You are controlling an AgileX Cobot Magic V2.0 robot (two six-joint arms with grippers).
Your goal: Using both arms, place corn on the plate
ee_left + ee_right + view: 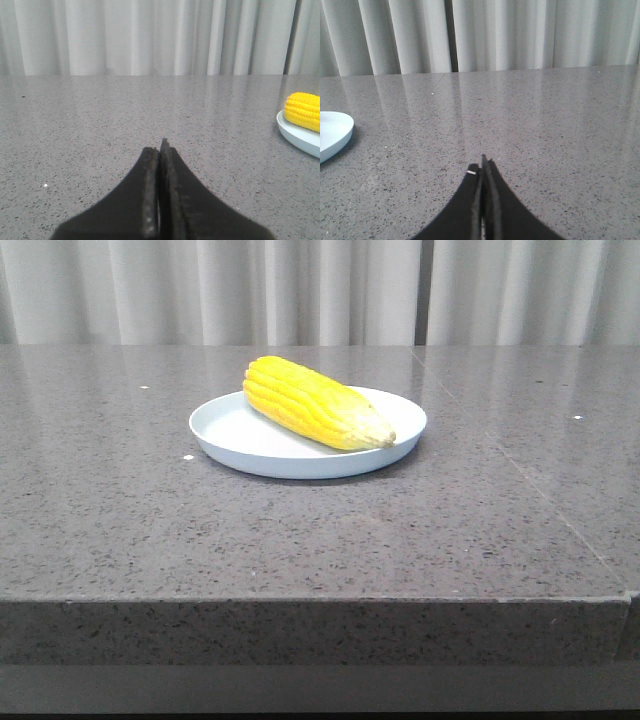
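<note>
The yellow corn (312,402) lies across the pale blue-white plate (240,435) in the front view, its paler tip toward the plate's right rim. Neither arm shows in the front view. In the left wrist view my left gripper (160,146) is shut and empty, low over the bare table, with the corn's blunt end (303,111) and the plate's edge (297,136) well off to one side. In the right wrist view my right gripper (483,164) is shut and empty over the table, with the plate's edge (334,134) well off to the other side.
The grey speckled stone table (150,530) carries the plate near its middle; its front edge runs across the lower front view. A seam (540,490) crosses the table's right part. Pale curtains (320,290) hang behind.
</note>
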